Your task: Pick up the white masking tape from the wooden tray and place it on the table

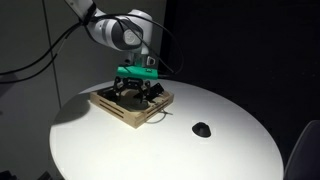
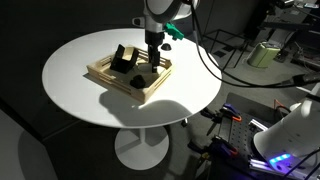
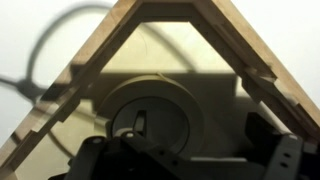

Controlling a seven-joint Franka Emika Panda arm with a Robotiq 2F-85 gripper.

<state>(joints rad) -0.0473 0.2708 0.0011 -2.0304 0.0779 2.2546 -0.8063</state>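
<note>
**Tape lies flat straight under the gripper, in a corner of the tray**

We start with the round white worktop, which carries the wooden tray toward one edge. A small dark object lies well apart from the tray on bare surface. In both exterior views the tray also holds a few dark items that we cannot identify at this size.

The arm reaches down from above, and the gripper hangs low inside the tray's walls, pointing straight down.

The wrist view gives us the relation that matters. The white masking tape lies flat on the tray floor, tucked toward the corner where two wooden rails meet. Its open core faces up at the camera. It sits almost directly beneath the gripper, a shade toward the left of that picture, so it has no long axis to line up with and only a width to straddle.

Dark parts of the gripper crowd the bottom of the wrist view, and its fingers stand wide apart.

We judge that the tape is not yet lifted. The next move calls for a short vertical descent while staying off the nearby rails.
</note>
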